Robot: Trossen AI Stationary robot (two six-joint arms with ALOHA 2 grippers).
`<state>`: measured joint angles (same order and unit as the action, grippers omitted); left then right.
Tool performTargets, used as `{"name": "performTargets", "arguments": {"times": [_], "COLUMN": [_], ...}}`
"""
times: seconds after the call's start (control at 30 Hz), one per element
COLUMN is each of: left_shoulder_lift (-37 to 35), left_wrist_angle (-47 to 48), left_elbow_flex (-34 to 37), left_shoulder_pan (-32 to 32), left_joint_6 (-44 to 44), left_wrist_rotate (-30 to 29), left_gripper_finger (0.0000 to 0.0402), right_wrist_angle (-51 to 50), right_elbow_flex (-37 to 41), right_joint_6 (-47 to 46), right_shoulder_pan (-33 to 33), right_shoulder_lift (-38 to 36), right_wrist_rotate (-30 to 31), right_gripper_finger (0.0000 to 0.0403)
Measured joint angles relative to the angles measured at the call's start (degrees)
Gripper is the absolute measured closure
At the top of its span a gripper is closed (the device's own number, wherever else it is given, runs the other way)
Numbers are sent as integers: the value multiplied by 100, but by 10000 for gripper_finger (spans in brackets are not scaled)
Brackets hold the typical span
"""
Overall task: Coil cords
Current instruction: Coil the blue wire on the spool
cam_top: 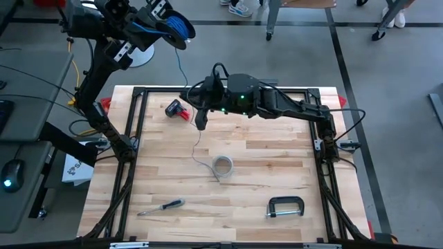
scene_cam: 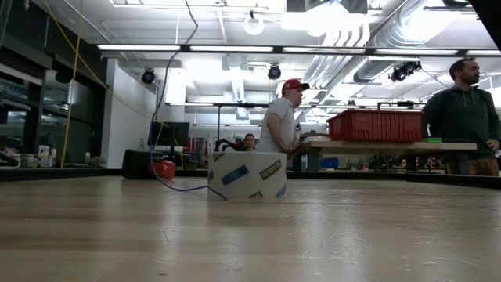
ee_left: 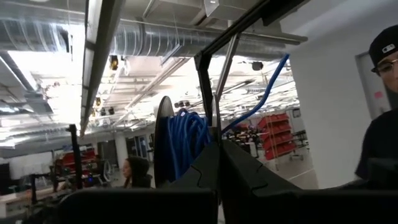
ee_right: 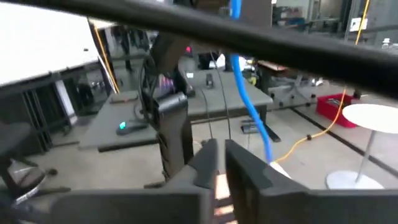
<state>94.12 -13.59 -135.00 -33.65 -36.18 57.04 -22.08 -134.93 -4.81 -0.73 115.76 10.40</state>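
The roll of pale tape (scene_cam: 246, 174) standing near the middle of the light wooden tabletop (cam_top: 277, 173) carries blue patches and dark printed lettering on its side, too small to read; no other writing can be made out.

The left gripper (cam_top: 181, 34) is raised beyond the table's far left corner, over the grey floor, its fingers (ee_left: 205, 177) pressed together. A bundle of thin blue cord (cam_top: 181, 26) is wound in several turns on a black spool at that gripper; from the coil the cord hangs down past the black frame rail at the far edge to the right gripper (cam_top: 201, 123), which hovers low over the far-left part of the table. In its wrist view the fingers (ee_right: 208, 165) stand nearly shut with a narrow gap, the blue cord passing beside them; whether they pinch it I cannot tell. Below that gripper the thin blue cord (cam_top: 197, 149) trails across the wood to the tape roll.

A small black-and-red tool (cam_top: 178, 109) lies near the far left edge, a screwdriver with a blue-and-black handle (cam_top: 160, 206) near the front left, and a black metal C-clamp (cam_top: 285, 206) near the front right. The centre-right wood lies bare, and the black frame borders all sides.
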Motion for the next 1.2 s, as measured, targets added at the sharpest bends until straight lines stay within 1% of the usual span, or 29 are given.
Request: {"name": "performTargets", "arguments": {"times": [0.03, 0.1, 0.27, 0.37, 0.47, 0.53, 0.6, 0.67, 0.7, 0.73, 0.9, 0.97, 1.13, 1.2], "left_shoulder_lift": [0, 1, -8, -13, -15, -15, -15, -19, -18, -17, -17, -17, -17, -17], "left_wrist_angle": [-1, -12, -34, -46, -47, -47, -45, -32, -33, -32, -34, -30, -17, -19], "left_elbow_flex": [0, 0, 0, 0, 0, 0, 0, 0, 0, 0, 0, 1, 1, 0], "left_shoulder_pan": [0, 0, 0, 0, -3, -9, -9, -9, -9, -9, -9, -9, -7, -7], "left_joint_6": [34, 39, 6, 1, -15, -14, 10, 54, 56, 74, 85, 85, 48, 45], "left_wrist_rotate": [-31, -69, -66, -66, -67, -68, -68, -70, -79, -83, -110, -111, -114, -116], "left_gripper_finger": [401, 401, 401, 401, 401, 401, 401, 401, 401, 401, 401, 401, 401, 401], "right_wrist_angle": [153, 225, 253, 199, 37, -4, 19, 140, 167, 164, 179, 194, 166, 202], "right_elbow_flex": [0, 5, 0, 0, 2, 0, -1, -2, -2, -2, 0, 0, 0, 0], "right_joint_6": [-93, -343, -420, -356, 19, 389, 755, 1090, 1193, 1259, 858, 615, 43, 27], "right_shoulder_pan": [0, 0, 77, 222, 441, 587, 746, 831, 831, 792, 501, 373, 148, 126], "right_shoulder_lift": [70, 124, 144, 124, 40, -27, -92, -94, -94, -90, -50, -12, 76, 117], "right_wrist_rotate": [0, 48, 352, 298, 257, 448, 1045, 1912, 2192, 2319, 2254, 2055, 1276, 1209], "right_gripper_finger": [386, 369, 281, 226, 182, 165, 158, 156, 155, 155, 155, 155, 155, 156]}}
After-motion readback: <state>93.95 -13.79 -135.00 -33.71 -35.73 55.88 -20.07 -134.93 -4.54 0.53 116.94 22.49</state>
